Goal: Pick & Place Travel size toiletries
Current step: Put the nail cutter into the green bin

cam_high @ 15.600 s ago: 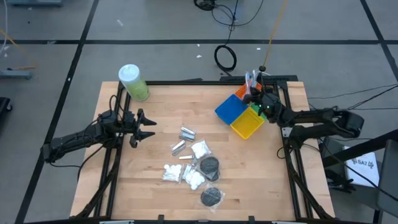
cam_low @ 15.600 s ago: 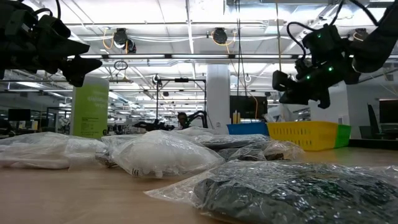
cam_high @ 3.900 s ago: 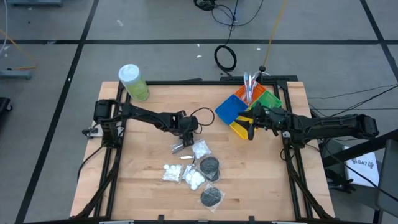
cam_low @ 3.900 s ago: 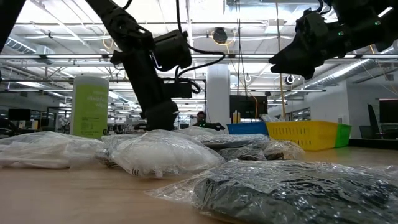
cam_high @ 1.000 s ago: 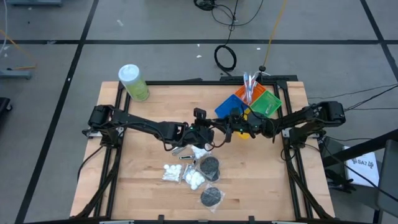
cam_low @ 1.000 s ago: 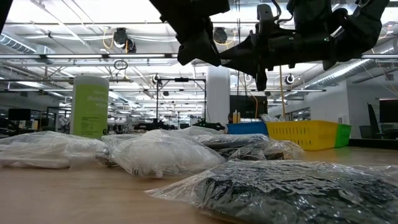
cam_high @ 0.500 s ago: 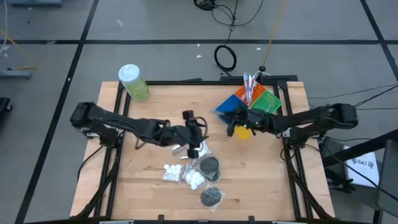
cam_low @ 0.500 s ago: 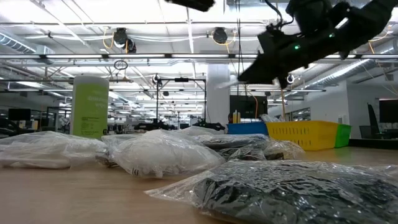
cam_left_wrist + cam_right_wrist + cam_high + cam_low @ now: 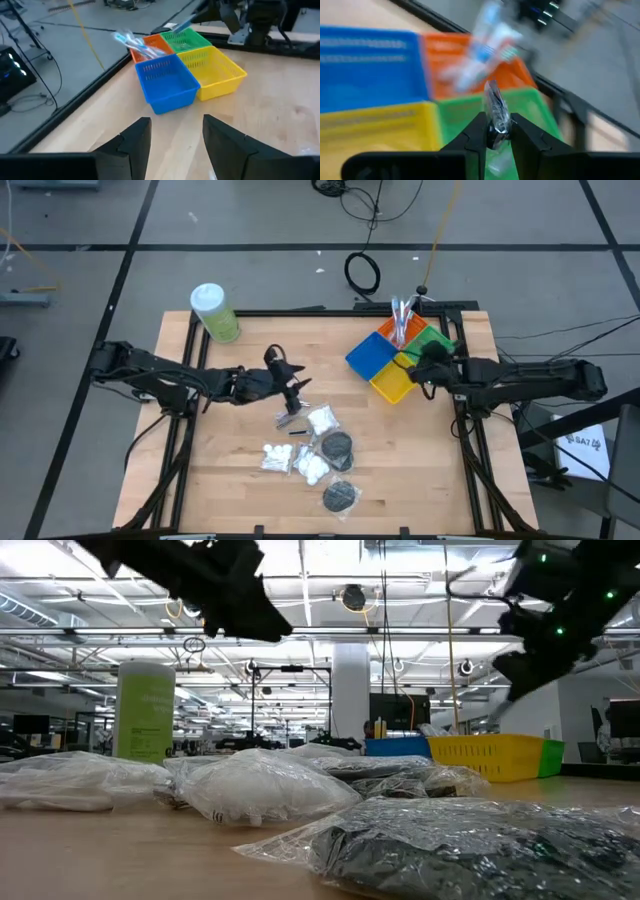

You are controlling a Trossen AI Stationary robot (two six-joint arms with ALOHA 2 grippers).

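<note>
While your right gripper [image 9: 496, 134] pinches a shiny silver tube [image 9: 496, 111] upright at frame centre above the green bin [image 9: 530, 125], your left gripper [image 9: 172, 137] gapes empty, lower frame.

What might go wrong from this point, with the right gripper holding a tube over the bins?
The right gripper pinches the small silver tube only by its end, above the green basket; it might slip or land in the neighbouring orange basket. The open left gripper hovers close over a silver tube on the table and may nudge it.
</note>
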